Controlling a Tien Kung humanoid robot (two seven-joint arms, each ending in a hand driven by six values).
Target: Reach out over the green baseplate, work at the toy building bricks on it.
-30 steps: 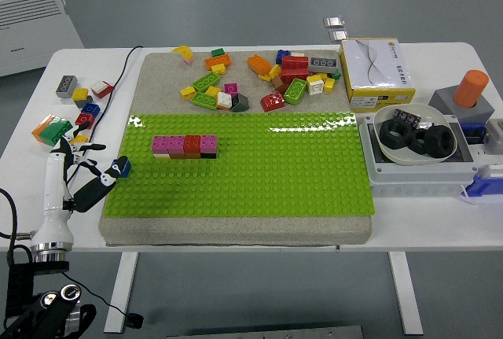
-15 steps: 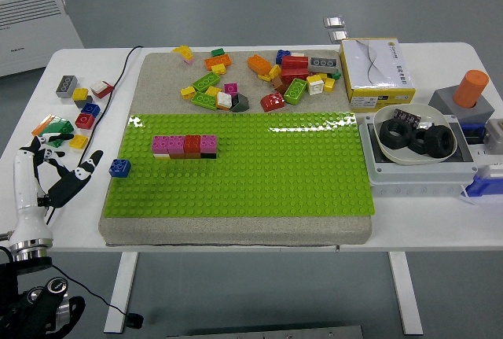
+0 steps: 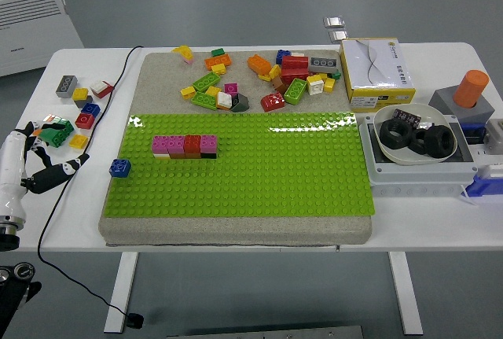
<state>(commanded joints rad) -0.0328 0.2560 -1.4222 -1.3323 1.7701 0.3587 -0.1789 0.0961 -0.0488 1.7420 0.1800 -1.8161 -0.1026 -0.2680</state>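
Note:
The green baseplate (image 3: 251, 166) lies on a grey slab in the middle of the table. A short row of pink, red, orange and magenta bricks (image 3: 185, 146) is pressed onto its left part. A small blue brick (image 3: 119, 167) sits at the plate's left edge. My left hand (image 3: 38, 167) is at the picture's far left over the white table, well left of the blue brick, its fingers spread and holding nothing. The right arm does not show.
Several loose bricks (image 3: 259, 79) lie on the grey slab (image 3: 157, 68) behind the plate. More bricks (image 3: 78, 103) and a black cable (image 3: 82, 150) lie left of it. A yellow and white box (image 3: 376, 71), a bowl of black rings (image 3: 416, 138) and an orange cylinder (image 3: 470, 87) stand at the right.
My left hand has drawn back to the left, away from the blue brick, which stays at the plate's left edge. The arm has sunk toward the picture's left edge.

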